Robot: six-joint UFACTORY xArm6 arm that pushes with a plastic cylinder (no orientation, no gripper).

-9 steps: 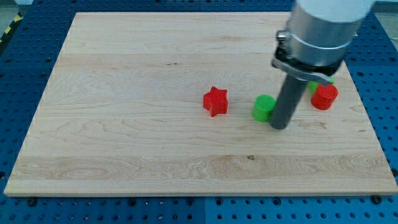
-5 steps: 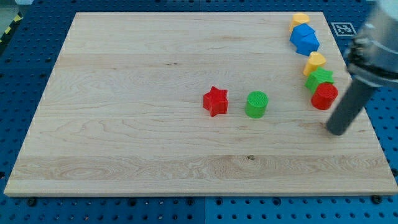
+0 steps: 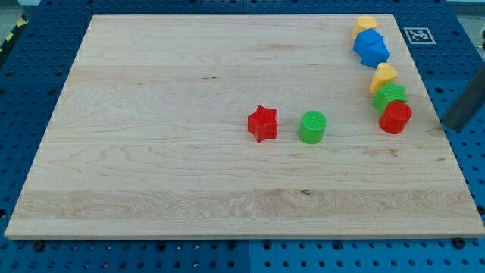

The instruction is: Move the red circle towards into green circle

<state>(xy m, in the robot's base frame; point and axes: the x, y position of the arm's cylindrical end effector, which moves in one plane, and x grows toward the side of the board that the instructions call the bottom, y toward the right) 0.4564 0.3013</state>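
- My tip sits at the right edge of the frame, mid-height, just off the board's right rim. Only the lower bit of the dark rod shows. It's a bare rod w/ nothing to open or shut, touching no block.
- Red circle is right of centre, near the board's right edge, to the left of the tip & about level w/ it, w/ a gap between them.
- Green circle is near mid-frame, well left of the red circle & a touch lower.
- Key relation: tip, red circle & green circle lie roughly on one line, right to left. So tip is already on the far side of red from the target; a leftward push, angled a hair down, looks right.
- Risk, my guess: green block touches the red circle's upper side, w/ yellow block just above it. Could drag along.
- Red star sits just left of green circle; an over-push may knock it.
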